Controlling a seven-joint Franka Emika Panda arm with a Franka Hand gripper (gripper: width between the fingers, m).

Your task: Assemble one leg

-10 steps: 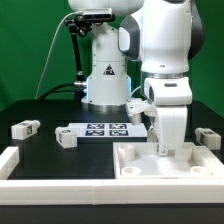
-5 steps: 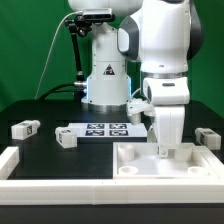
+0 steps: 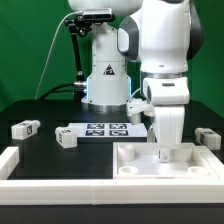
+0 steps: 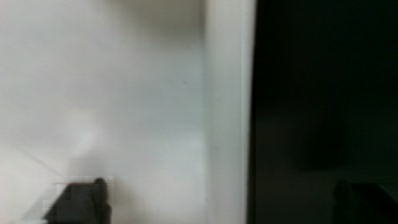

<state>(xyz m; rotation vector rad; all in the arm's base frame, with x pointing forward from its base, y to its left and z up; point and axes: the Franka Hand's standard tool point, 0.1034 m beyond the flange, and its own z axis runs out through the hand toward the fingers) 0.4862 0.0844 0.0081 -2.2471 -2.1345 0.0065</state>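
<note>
Sitting on the black table (image 3: 40, 150) beside the marker board (image 3: 105, 128), the leg (image 3: 67, 139) is a small white block with black-and-white tags; only the wrist view shows the gripper (image 4: 222, 200) with its fingertips apart.

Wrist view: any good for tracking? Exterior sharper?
Wrist view: out of focus throughout, white surface bleeds into black, pincer fingertips are dark blobs. Exterior view: sharp, evenly lit, soft shadows; marker board tags distinct.

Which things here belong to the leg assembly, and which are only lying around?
Belonging:
leg at the exterior view's left
leg beside the marker board
leg at the exterior view's right
white panel
leg at the gripper

Lying around:
marker board
</note>
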